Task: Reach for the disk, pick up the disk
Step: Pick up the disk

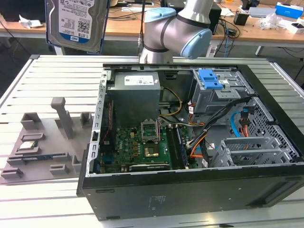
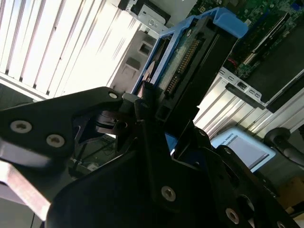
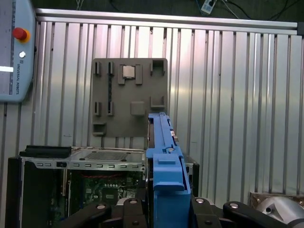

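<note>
We see the disk (image 1: 78, 21) held high above the slatted surface (image 1: 47, 76), at the exterior view's left and well apart from the open computer case (image 1: 180, 194). In both wrist views our black fingers (image 3: 134, 211) are clamped on the disk's blue-bracketed sides. It stands edge-on, and the grey parts tray (image 3: 130, 95) lies on the surface beyond it.

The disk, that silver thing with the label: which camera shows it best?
The exterior view: there the disk turns its flat labelled face to the camera, though the frame's top crops it. Both wrist views show it edge-on, its blue bracket clamped in the gripper.
</note>
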`<action>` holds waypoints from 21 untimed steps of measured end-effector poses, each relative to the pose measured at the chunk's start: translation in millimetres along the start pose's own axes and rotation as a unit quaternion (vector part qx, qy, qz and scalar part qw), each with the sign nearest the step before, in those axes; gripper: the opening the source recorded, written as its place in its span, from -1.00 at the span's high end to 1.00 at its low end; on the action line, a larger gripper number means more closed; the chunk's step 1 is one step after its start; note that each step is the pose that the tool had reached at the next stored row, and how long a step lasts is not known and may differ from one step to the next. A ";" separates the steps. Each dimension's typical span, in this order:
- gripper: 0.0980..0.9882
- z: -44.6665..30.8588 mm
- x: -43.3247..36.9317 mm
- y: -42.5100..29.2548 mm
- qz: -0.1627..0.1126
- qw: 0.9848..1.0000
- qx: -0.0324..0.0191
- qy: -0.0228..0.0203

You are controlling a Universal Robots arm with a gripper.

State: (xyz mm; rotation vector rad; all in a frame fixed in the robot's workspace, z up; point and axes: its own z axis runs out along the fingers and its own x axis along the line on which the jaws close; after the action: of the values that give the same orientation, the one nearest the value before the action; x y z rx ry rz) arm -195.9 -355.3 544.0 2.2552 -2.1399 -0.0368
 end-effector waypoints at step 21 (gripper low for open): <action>0.39 -3.5 4.7 -89.2 0.000 1.000 0.000 0.000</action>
State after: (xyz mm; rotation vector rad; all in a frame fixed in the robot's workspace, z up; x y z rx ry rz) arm -106.5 -355.2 544.0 2.2550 -2.1402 -0.0368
